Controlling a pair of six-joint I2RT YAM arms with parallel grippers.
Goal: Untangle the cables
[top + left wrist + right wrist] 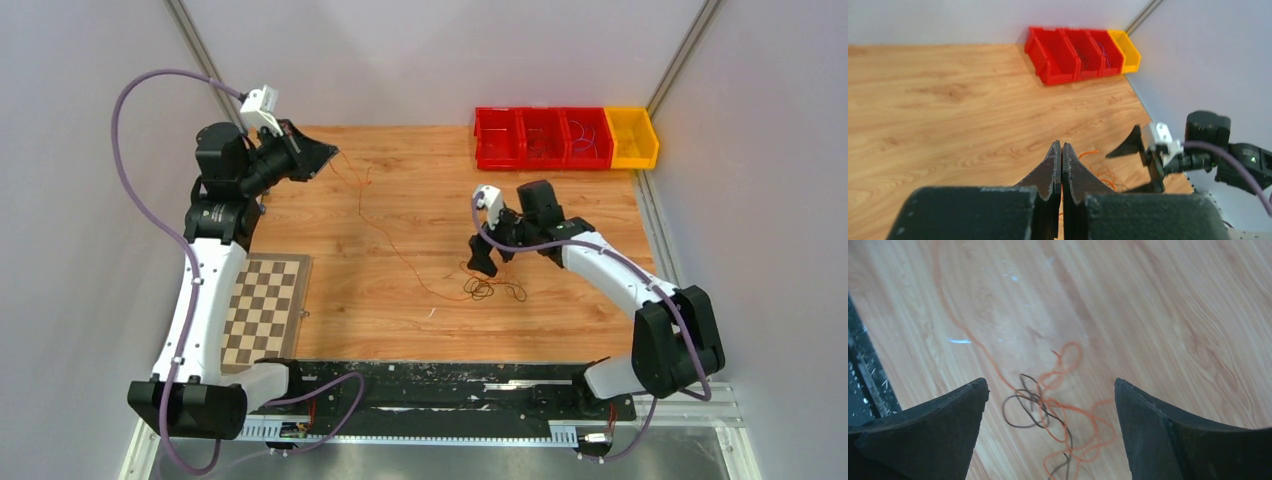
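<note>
The cables are a small tangle [490, 288] of orange and dark thin wires on the wooden table, right of centre. One long orange strand [395, 245] runs from it up-left to my left gripper [325, 155], which is raised at the far left. In the left wrist view the left gripper [1061, 145] is shut, with orange wire [1089, 152] showing between and behind its fingers. My right gripper [483, 262] hovers just above the tangle's left side. In the right wrist view it [1050, 382] is open wide, with the tangle [1035, 398] between its fingers on the table.
Three red bins [545, 138] and a yellow bin [633, 138] stand at the far right corner. A checkerboard [262, 310] lies at the near left. A black strip [450, 385] runs along the near edge. Grey walls close in both sides.
</note>
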